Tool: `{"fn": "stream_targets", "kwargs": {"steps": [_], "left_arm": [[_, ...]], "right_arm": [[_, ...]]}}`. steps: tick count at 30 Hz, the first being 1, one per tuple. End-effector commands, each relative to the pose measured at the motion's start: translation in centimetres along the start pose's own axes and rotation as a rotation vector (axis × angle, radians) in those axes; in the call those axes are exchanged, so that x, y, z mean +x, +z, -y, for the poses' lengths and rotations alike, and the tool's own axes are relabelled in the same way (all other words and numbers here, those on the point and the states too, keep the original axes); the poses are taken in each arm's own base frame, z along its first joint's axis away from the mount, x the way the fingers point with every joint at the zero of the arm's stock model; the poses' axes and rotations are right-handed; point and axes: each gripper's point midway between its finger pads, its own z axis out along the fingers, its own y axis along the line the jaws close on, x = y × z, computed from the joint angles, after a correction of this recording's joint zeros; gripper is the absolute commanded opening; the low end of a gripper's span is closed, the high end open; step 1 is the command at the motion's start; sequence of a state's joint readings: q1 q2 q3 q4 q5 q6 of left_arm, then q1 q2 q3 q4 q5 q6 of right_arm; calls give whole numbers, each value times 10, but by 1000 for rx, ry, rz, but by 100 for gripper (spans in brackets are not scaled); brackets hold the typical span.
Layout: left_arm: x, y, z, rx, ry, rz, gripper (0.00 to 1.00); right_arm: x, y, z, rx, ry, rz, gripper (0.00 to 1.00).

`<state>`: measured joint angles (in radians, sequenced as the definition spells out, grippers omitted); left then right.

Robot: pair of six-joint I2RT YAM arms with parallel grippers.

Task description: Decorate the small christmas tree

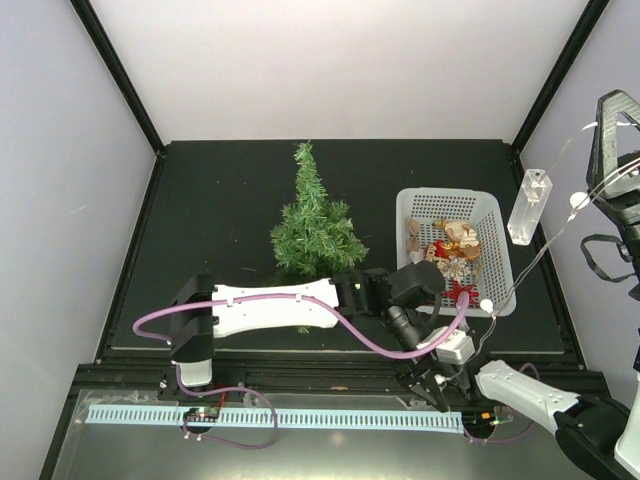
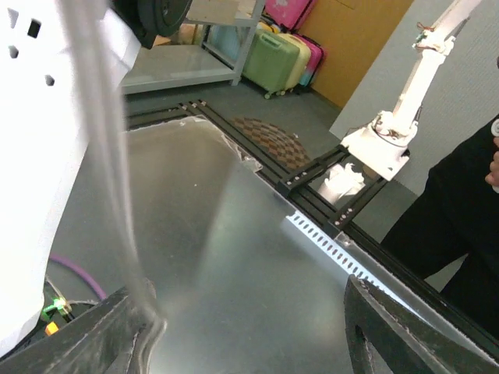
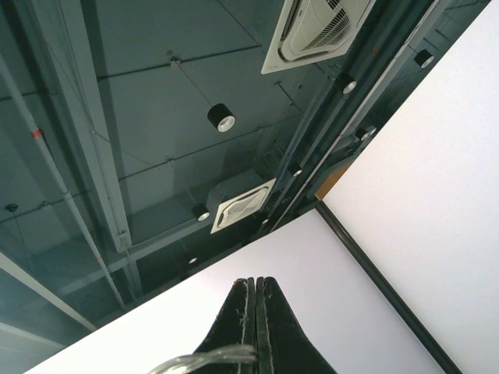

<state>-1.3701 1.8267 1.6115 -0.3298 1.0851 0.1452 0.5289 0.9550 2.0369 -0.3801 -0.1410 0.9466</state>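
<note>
The small christmas tree point(image 1: 315, 225) stands upright on the black mat, left of a white basket point(image 1: 420, 205) of ornaments point(image 1: 455, 262). My right gripper point(image 1: 615, 100) is raised high at the far right. In the right wrist view it point(image 3: 255, 282) is shut on a thin clear light-string wire point(image 3: 203, 360). The wire point(image 1: 578, 200) hangs with small bulbs and a clear box point(image 1: 530, 205) over the basket's right side. My left gripper point(image 1: 433, 388) points toward the near edge below the basket. In the left wrist view it point(image 2: 249, 312) is open, and the blurred wire point(image 2: 109, 156) runs down by its left finger.
A white perforated strip point(image 1: 270, 415) lies along the metal near edge. A purple cable point(image 1: 360, 335) loops along the left arm. Black frame rails point(image 1: 115, 75) and white walls enclose the mat on three sides.
</note>
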Motion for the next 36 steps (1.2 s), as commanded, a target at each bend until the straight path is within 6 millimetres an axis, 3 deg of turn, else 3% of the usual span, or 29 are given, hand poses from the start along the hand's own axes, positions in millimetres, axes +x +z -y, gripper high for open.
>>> {"fn": "stream_targets", "kwargs": {"steps": [1, 3, 12, 19, 24, 29, 36], "left_arm": [[-28, -4, 16, 22, 75, 36, 66], [-29, -4, 15, 13, 80, 35, 61], [-30, -13, 23, -17, 94, 2, 3], [-31, -42, 47, -68, 133, -66, 1], [-33, -84, 75, -153, 204, -144, 2], [-33, -131, 108, -269, 270, -205, 2], [-37, -172, 141, -452, 368, -266, 2]], "right_arm": [[-6, -3, -11, -41, 12, 18, 1], [-5, -2, -10, -39, 11, 17, 1], [-8, -8, -10, -24, -12, 27, 1], [-17, -19, -16, 0, -64, 47, 1], [-18, -27, -19, 11, -91, 40, 1], [-2, -27, -4, 40, -85, -14, 1], [25, -20, 24, 99, -73, -104, 1]]}}
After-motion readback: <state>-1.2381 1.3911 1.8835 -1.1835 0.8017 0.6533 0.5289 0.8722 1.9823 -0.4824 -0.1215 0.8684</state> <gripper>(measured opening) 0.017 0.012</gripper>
